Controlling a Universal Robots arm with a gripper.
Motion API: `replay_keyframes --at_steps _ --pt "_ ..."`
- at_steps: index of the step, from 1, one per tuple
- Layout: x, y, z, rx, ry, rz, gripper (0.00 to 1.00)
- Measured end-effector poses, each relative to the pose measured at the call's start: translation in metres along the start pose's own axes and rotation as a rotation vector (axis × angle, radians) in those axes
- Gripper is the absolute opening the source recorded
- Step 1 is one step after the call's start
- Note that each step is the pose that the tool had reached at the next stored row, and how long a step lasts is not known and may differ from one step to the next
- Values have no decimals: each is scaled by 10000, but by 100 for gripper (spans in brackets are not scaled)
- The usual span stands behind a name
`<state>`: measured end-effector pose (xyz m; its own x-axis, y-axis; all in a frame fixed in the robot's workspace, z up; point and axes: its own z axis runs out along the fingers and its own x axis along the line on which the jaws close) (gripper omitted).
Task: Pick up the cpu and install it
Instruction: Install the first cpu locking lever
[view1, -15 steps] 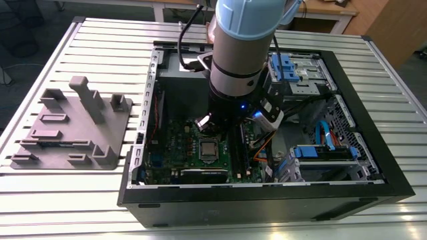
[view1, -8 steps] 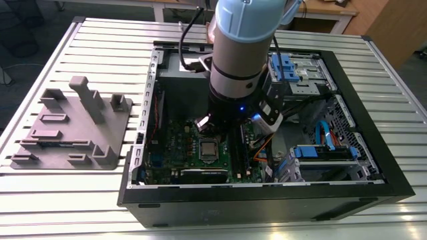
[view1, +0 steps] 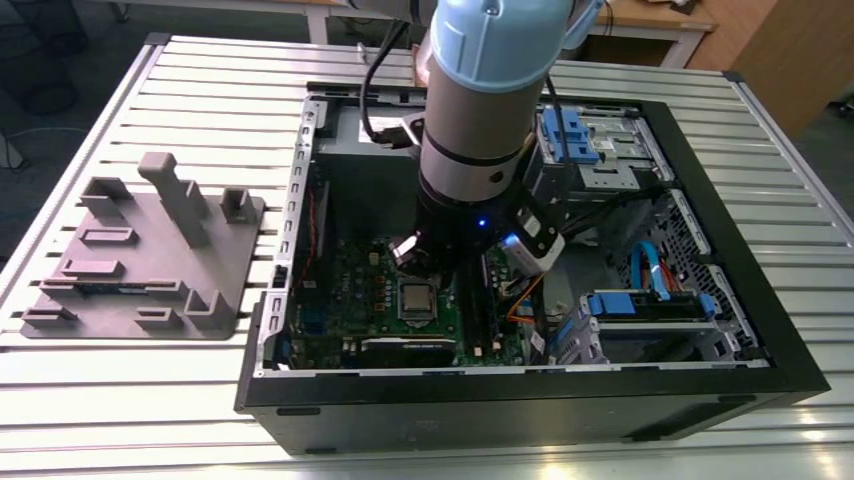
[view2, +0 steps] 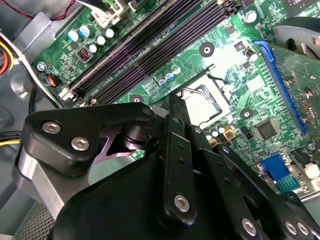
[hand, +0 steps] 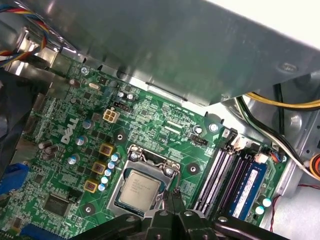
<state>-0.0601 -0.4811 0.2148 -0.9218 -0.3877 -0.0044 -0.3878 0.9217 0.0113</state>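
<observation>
Gripper (hand: 172, 200) fingers pinched shut, empty, just beside cpu (hand: 140, 187), which sits in motherboard (hand: 165, 127) socket. Judged: placement done, seating check due.

White logo (hand: 70, 131) on motherboard (hand: 155, 117)

Slatted metal table (view1: 120, 400) — bearing an open computer case (view1: 747, 330) and grey fixture (view1: 140, 255).

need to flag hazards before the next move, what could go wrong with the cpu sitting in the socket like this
1. The cpu lies in the socket frame with the gripper right at its edge; a sideways nudge could shift it off its seat.
2. The memory slots run close beside the gripper, so a drift could knock them.
3. The arm reaches deep inside the computer case near loose cables, which could snag.
</observation>
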Motion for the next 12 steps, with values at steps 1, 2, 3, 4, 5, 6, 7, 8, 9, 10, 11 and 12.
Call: replay_keyframes --at_steps 1,2,3,4,5,6,7,8,9,10,11,12 --pt "0 0 0 1 0 1 11" --pt "0 0 0 1 0 5 11" --pt "0 0 0 1 0 9 11" --pt "0 -1 0 1 0 9 11" --pt "0 0 0 1 0 9 11" --pt "0 0 0 1 0 10 11" --pt "0 0 0 1 -1 10 11" --pt "0 0 0 1 0 10 11" --pt "0 0 0 1 -1 10 11" --pt "0 0 1 2 1 10 11" --pt "1 -1 4 3 0 10 11" --pt "2 -3 8 4 1 15 11"
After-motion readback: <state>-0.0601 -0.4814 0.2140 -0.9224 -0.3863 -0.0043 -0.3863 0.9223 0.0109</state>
